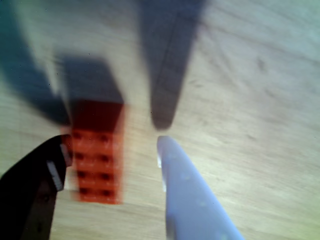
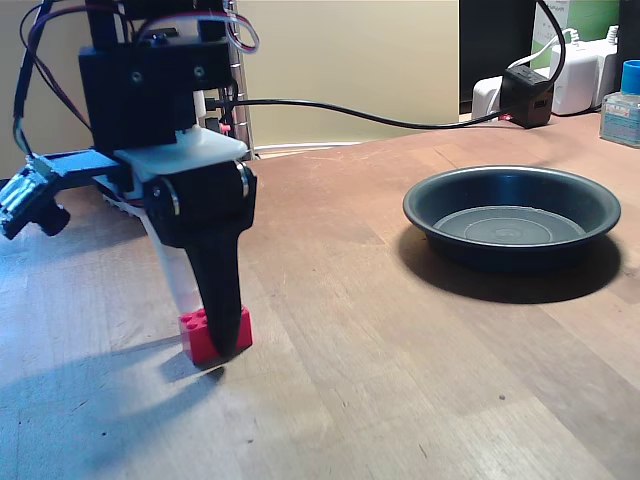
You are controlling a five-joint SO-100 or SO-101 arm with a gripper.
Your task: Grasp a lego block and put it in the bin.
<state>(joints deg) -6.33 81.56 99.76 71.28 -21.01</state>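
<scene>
The red lego block point(image 1: 97, 165) lies flat on the wooden table, studs up. My gripper point(image 1: 114, 141) is open and lowered around it. The black finger point(image 1: 35, 185) stands right against the block's left side. On the other side the white finger point(image 1: 185, 190) is a gap away from it. In the fixed view the gripper point(image 2: 207, 328) points straight down at the block point(image 2: 193, 338), and its black finger point(image 2: 222, 290) covers part of the block's front. The bin point(image 2: 500, 250), a dark shallow round dish, sits empty well to the right.
A black cable point(image 2: 370, 118) runs across the back of the table to a black plug block point(image 2: 528, 92). White adapters point(image 2: 580, 70) and a blue-capped bottle point(image 2: 622, 105) stand at the far right. Bare wood lies between block and bin.
</scene>
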